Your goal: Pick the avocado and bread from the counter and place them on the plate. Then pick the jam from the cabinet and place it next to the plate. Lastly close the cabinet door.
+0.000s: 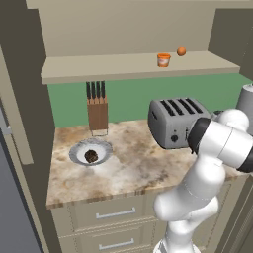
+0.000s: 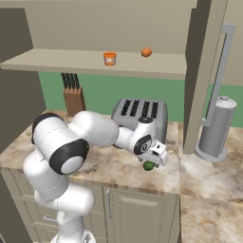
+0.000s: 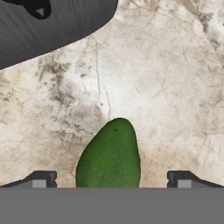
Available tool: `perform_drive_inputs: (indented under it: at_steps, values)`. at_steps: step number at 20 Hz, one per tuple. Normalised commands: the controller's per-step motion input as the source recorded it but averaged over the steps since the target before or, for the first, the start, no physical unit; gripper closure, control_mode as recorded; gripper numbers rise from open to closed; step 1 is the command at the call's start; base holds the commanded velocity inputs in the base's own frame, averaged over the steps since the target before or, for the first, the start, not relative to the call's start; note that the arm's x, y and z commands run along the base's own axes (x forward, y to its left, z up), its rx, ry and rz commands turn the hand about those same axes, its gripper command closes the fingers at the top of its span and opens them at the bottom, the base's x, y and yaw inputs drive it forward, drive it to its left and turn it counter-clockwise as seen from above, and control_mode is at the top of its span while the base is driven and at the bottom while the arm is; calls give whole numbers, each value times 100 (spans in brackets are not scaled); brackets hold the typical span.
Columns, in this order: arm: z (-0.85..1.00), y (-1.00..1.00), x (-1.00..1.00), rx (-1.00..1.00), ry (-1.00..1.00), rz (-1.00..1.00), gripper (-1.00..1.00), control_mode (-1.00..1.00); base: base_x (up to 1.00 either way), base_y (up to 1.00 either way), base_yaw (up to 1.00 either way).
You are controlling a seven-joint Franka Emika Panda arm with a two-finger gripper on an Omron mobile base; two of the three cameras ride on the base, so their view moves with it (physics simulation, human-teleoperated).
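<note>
Claw (image 3: 111, 181) spread wide, the avocado (image 3: 109, 155) lies on the counter (image 3: 166, 87) between its tips; closing off-centre may squirt the rounded fruit toward the toaster (image 3: 48, 26) just ahead.

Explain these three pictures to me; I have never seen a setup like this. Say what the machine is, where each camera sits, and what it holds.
It is a white robot arm in a simulated kitchen. Two cameras ride behind it, left and right; the third looks along its gripper. On the counter stand a toaster, a knife block and a plate carrying the bread. The jam sits in the open cabinet. The gripper is open and holds nothing; the avocado lies between its fingertips.
</note>
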Motion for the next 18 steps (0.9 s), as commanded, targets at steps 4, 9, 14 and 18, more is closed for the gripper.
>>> perform_drive_inputs:
  at_steps: [4,9,14,18]
  values:
    - [-19,0,5,0,0,3,-100,-100,0,0,0]
    - [-22,0,7,0,0,2,-100,-100,0,0,0]
    - [-22,0,6,0,0,2,-100,-100,0,0,0]
    - [-23,0,8,0,0,1,100,-100,0,0,0]
